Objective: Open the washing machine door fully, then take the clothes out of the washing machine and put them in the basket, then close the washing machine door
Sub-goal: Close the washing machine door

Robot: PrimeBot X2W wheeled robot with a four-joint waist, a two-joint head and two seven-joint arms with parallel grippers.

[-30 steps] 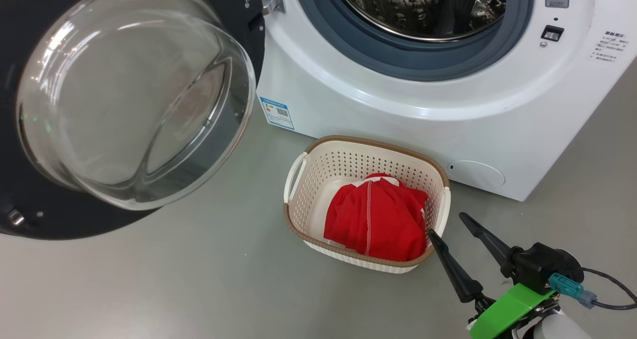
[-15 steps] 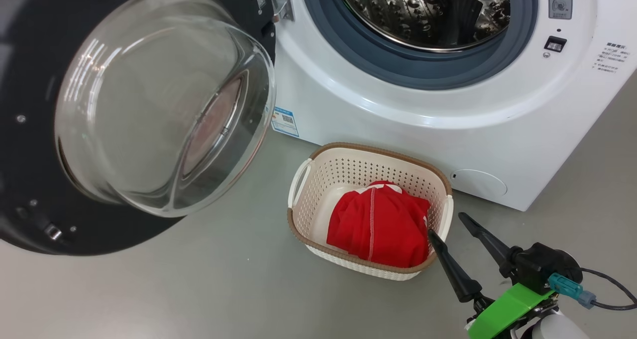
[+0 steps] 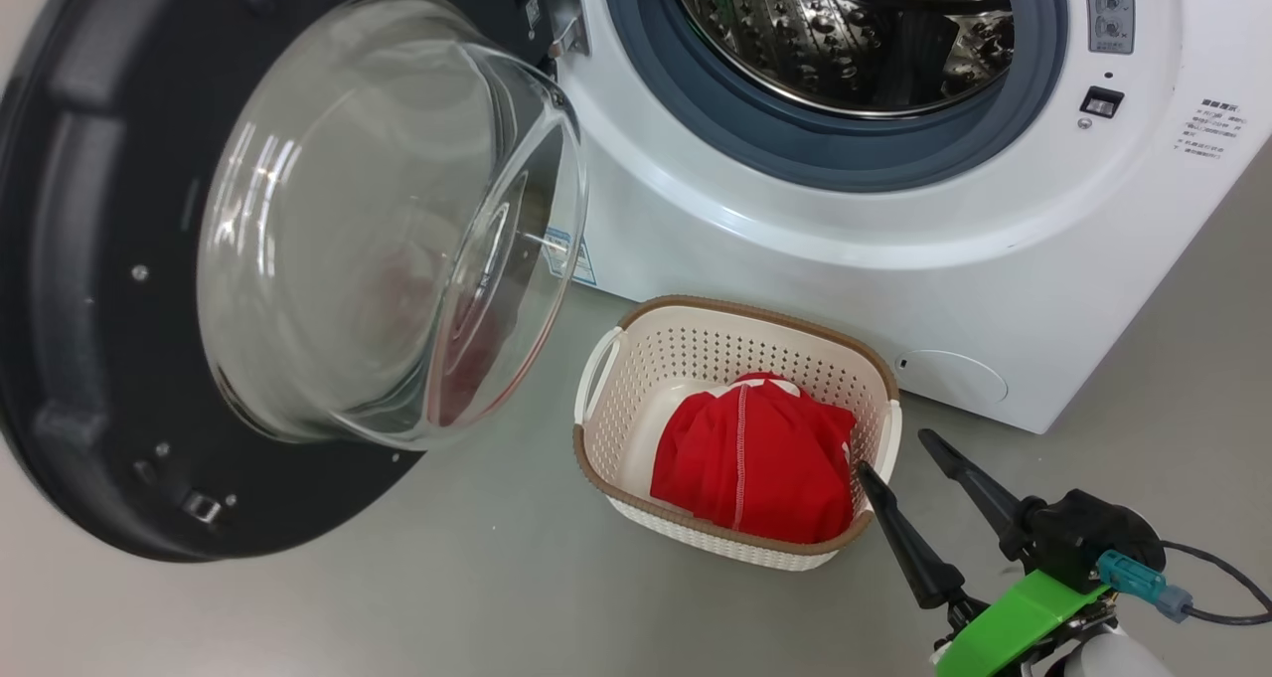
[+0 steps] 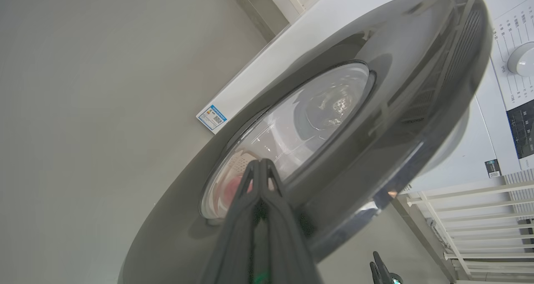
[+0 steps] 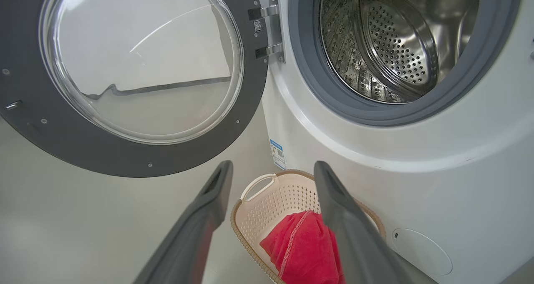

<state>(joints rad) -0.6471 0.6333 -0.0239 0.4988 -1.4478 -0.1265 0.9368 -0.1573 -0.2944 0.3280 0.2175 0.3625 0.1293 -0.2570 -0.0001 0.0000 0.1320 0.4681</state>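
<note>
**Desk:** One step remains, by the look of it?

**Photographer:** Yes. The clothes [image 3: 755, 458] lie red in the basket [image 3: 696, 344], the drum [image 3: 845, 31] shows bare steel, and the washing machine door [image 3: 99, 359] hangs part-swung at the left of the washing machine [image 3: 795, 259].

**Desk:** And the left gripper [image 4: 260, 167]?

**Photographer:** Its fingers are pressed together, with the tips at the door's outer face, over the lower glass (actual contact I cannot confirm). The door stands directly ahead of it.

**Desk:** How would it finish well?

**Photographer:** Push on the black rim rather than the bulging glass, far from the hinge, and follow the arc until the latch catches. The right gripper [image 3: 893, 452], jaws spread and empty, sits near, just right of the basket. It should be kept out of the swing.
</note>
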